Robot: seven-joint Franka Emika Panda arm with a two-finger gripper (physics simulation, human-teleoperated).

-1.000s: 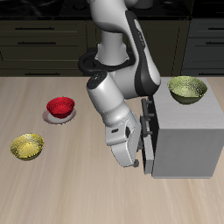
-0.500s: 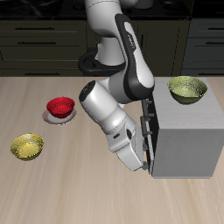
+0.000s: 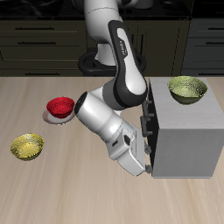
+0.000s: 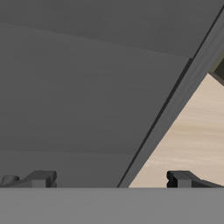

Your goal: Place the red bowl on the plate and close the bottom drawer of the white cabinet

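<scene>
The red bowl sits on the plate, whose pale rim shows beneath it, well away from the arm. My gripper is down low against the front of the white cabinet, at the height of the bottom drawer. The hand hides most of that drawer's front, so I cannot tell how far out it stands. In the wrist view a flat grey panel fills the picture, very close. My gripper is open, with its fingertips far apart and nothing between them.
One yellow-green bowl rests on the cabinet's top. Another yellow-green bowl lies on the table nearer the front edge than the plate. Bare wood of the table shows beside the grey panel.
The arm has folded lower and the gripper has shifted slightly lower against the cabinet's front. The red bowl and the plate have not moved.
</scene>
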